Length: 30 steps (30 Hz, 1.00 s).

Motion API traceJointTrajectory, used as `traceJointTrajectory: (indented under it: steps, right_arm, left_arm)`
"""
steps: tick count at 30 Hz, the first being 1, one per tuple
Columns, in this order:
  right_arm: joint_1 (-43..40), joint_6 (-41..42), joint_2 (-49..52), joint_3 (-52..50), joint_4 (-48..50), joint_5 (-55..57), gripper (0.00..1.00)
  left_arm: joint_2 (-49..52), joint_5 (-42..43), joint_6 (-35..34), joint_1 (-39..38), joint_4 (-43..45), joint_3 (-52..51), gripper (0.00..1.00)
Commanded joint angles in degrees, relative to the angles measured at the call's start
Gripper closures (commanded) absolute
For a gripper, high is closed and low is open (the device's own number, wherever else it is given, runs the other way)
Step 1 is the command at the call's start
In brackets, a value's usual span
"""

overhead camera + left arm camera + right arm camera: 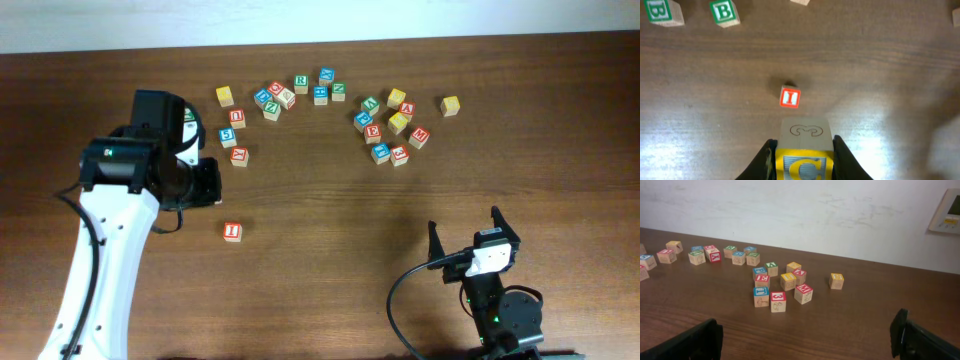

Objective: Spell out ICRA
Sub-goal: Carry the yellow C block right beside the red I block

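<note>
The yellow C block (804, 150) is clamped between the fingers of the left gripper (802, 159), over the table's left half. The red I block (232, 231) lies alone nearby, well apart from the scattered blocks (301, 84) along the far edge. Near the right near corner, the right gripper (470, 238) has its jaws spread wide, holding nothing.

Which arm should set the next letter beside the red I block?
Left. The left pincer grips the yellow-framed wooden C block just short of the red wooden I block; the right pincer sits open and empty, far away.
</note>
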Motion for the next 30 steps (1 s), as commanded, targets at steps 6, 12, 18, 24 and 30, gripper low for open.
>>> traceJointTrajectory:
  steps: [6, 12, 18, 24, 30]
  right_arm:
    - [-0.4, 0.7, -0.4, -0.3, -0.5, -0.1, 0.02]
    - [-0.4, 0.7, -0.4, -0.3, -0.5, -0.1, 0.02]
    - [-0.4, 0.7, -0.4, -0.3, -0.5, -0.1, 0.02]
    - [-0.4, 0.7, -0.4, -0.3, -0.5, -0.1, 0.02]
    - [-0.4, 0.7, -0.4, -0.3, -0.5, -0.1, 0.02]
  left_arm:
    - [-0.6, 0.8, -4.5, -9.3, 2.0, -2.9, 0.77]
    - [-0.5, 0.6, -6.7, -17.4, 9.3, -9.9, 0.76]
    - [-0.5, 0.4, -10.8, -21.7, 12.7, -16.3, 0.77]
    - [-0.5, -2.7, -11.2, -24.7, 16.9, -23.3, 0.77]
    - [-0.5, -3.7, -12.0, -24.7, 24.0, -29.4, 0.79]
